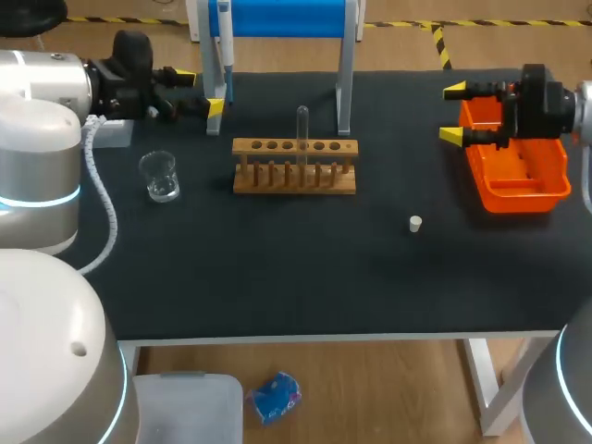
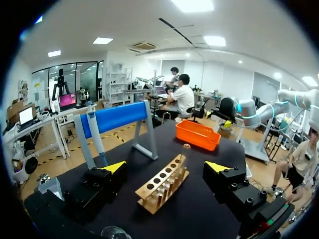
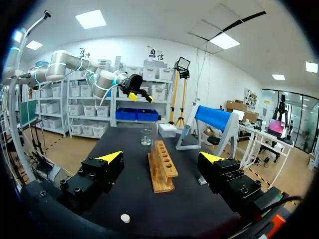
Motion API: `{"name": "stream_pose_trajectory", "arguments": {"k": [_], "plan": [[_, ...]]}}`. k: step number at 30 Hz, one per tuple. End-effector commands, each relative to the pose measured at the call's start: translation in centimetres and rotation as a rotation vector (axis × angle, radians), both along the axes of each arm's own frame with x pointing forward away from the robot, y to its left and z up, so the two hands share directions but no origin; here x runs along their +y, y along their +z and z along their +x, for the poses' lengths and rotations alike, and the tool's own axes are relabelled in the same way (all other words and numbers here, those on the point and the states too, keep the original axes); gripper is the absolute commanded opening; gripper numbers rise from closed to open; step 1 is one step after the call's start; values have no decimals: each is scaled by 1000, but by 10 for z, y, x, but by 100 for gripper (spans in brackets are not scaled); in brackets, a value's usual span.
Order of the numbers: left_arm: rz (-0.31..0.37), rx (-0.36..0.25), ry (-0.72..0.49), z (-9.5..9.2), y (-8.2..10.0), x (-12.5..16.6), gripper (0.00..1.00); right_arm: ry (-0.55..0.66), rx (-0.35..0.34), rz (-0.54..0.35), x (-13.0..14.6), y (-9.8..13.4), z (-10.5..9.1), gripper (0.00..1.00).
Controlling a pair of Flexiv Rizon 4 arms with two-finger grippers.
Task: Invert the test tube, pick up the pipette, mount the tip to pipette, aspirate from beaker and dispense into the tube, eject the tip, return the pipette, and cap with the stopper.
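Nearest us on the table (image 1: 324, 277), the stopper (image 1: 415, 223) lies alone, well apart from everything else; we judge it is parked there, on the right arm's side, because capping comes last. Farther in on the left stands the beaker (image 1: 159, 176), upright and open-topped, near the left arm so that arm can draw from it later. At mid-table the rack (image 1: 294, 176) sits broadside to us, with the tube (image 1: 302, 125) standing upright in one of its middle holes. We cannot tell which end of the tube is up, so we cannot log the inversion as done. The rack keeps the tube steady and reachable by either arm. Beyond the rack's ends both arms hang above the table. The left gripper (image 1: 201, 92) has its fingers spread and nothing between them, pointing toward the middle. The right gripper (image 1: 451, 113) is likewise spread and empty, hovering over the inner end of the orange tray (image 1: 518, 196). Both seem to be at a ready pose, not engaged. The tray sits to the right, likely the drop spot for the spent tip. A pale box (image 1: 111, 134) sits just under the left arm; its contents are hidden from us. Farthest back, the pipette (image 1: 225, 46) hangs upright on the blue stand (image 1: 287, 18), just beside the left gripper, untouched.
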State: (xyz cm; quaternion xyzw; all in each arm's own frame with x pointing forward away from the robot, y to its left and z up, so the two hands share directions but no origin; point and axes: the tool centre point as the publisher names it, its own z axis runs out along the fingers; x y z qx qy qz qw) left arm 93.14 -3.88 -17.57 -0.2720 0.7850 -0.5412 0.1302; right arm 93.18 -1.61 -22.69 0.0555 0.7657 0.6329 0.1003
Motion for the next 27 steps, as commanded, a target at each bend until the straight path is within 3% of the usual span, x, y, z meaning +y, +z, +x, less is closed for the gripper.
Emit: {"name": "stream_pose_trajectory", "arguments": {"k": [1,6,12,17,27], "plan": [[1,3,-3,0,1,1,100,2,0,0,-1,0,0,100],[5,-87,-99,9,-12,-11,100,2,0,0,-1,0,0,100],[26,-126,-157,-4,-36,-17,100,2,0,0,-1,0,0,100],[28,-123,-158,-12,-49,-16,100,2,0,0,-1,0,0,100],[25,-132,-159,-13,-50,-15,100,35,-2,-6,8,1,2,100]]}}
